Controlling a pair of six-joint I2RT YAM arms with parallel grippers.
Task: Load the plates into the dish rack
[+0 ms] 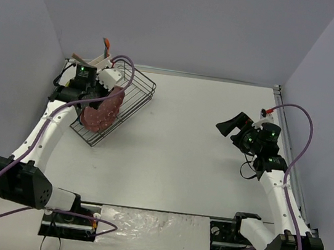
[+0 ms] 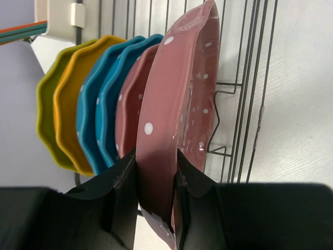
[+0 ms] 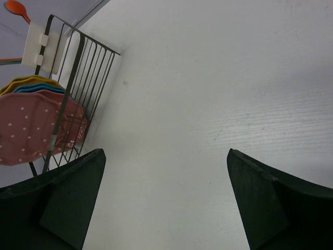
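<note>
Left gripper [image 2: 157, 177] is clamped on a pink plate [image 2: 177, 104]. Its two black matte fingers [image 2: 124, 179] pinch the rim from both faces, and the plate is held on edge. The plate is glossy plastic with a scalloped rim and small white dots, and light glints off its inner face.

The plate hangs over the dish rack [image 1: 139, 91] at the far left of the table [image 1: 181, 158]. It is just beside the standing plates [image 2: 88, 120], but I cannot tell whether its edge touches the wires.

The row stands on edge and close-packed: one yellow-green, one yellow-orange, two teal and one pink. All have the same wavy rim, and the teal and pink ones have the same dots. The pink one in the row is nearest the held plate.

The rack is thin dark metal wire, rectangular, with straight parallel bars on the floor and bent wire dividers. A white boxy plastic caddy [image 2: 60, 18] is clipped at the corner by the yellow-green end of the row. An orange utensil [image 3: 17, 7] with a rounded end sticks up from the caddy.

Right gripper [image 3: 165, 153] is spread wide with nothing between its jaws. It is well apart from the rack, over bare table on the right side. Its fingers are dark, blunt and wedge-shaped. The table top is white and matte with a faint grain.
</note>
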